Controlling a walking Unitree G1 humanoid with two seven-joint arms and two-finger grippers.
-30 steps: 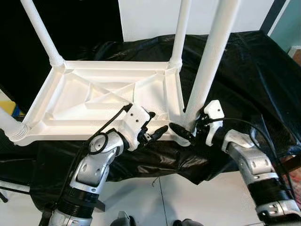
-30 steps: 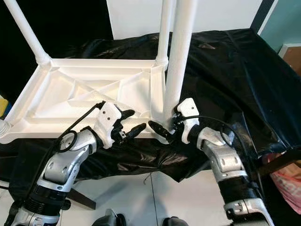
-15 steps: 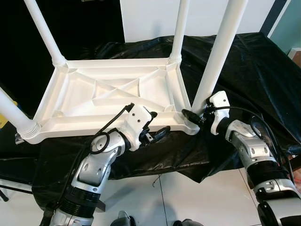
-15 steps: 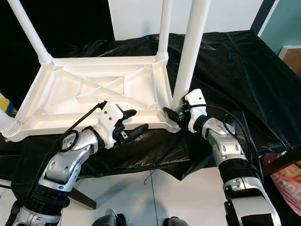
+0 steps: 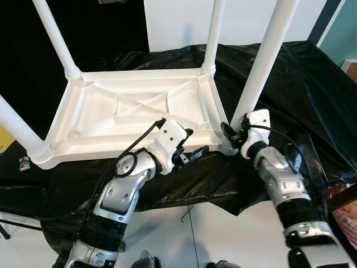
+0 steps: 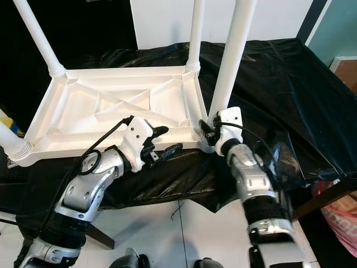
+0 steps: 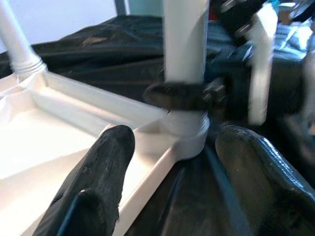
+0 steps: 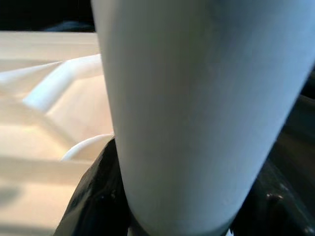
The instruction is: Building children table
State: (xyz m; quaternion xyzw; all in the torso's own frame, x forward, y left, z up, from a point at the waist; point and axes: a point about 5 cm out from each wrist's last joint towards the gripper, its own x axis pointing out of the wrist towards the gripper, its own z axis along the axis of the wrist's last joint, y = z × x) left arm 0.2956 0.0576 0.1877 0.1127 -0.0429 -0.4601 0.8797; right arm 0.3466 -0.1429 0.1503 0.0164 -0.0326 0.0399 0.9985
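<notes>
Before you lies a black sheet [image 5: 290, 78] draped over a surface, and on it the white table [image 5: 128, 111] rests upside down, its ribbed underside facing up. Four white legs stand up from its corners: the far-left leg [image 5: 56, 39], the far-right leg [image 5: 212, 33], the near-left leg [image 5: 17, 125] and the near-right leg [image 5: 262, 61], which is the one you are working on. Its foot sits in the round socket [image 7: 189, 135] at the table's near-right corner.

Your right gripper [image 5: 230, 133] is clenched on the near-right leg just above that socket. In the left wrist view you see one of its black fingers [image 7: 179, 94] wrapped across the front of the leg, and in the right wrist view the leg [image 8: 197, 113] stands close against the camera, with dark fingers on either side at its base.

Your left gripper [image 5: 192, 149] hangs at the table's near edge, just left of the socket, fingers spread wide and holding nothing. In its wrist view one finger [image 7: 101, 172] lies over the table's rim and the other sits over the black sheet.
</notes>
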